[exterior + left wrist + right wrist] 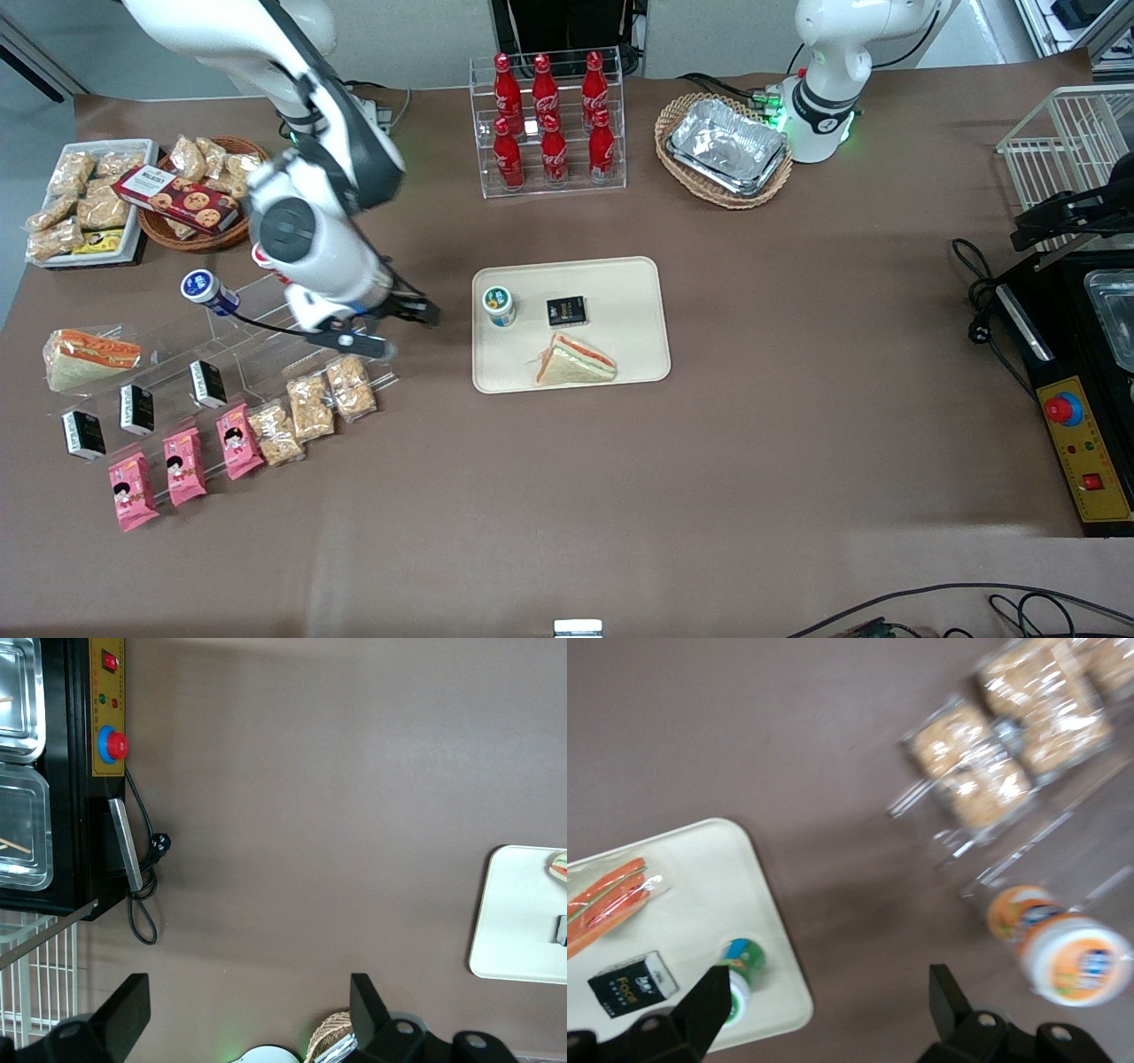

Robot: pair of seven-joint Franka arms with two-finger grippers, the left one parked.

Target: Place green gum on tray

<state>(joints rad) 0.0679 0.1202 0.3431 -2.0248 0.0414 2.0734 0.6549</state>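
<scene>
Since the green gum [500, 306] is already standing on the tray [620, 368], near the tray edge toward the working arm's end, we are judging the placing step as done and the retreat as the step in hand. We are holding the gripper [416, 312] over bare table between the tray and the clear display rack [257, 341], its fingers spread and gripping nothing. The bottle is standing upright, long axis vertical, white lid pointing up. Next we are only needing to clear away without brushing the rack's bottles.
</scene>
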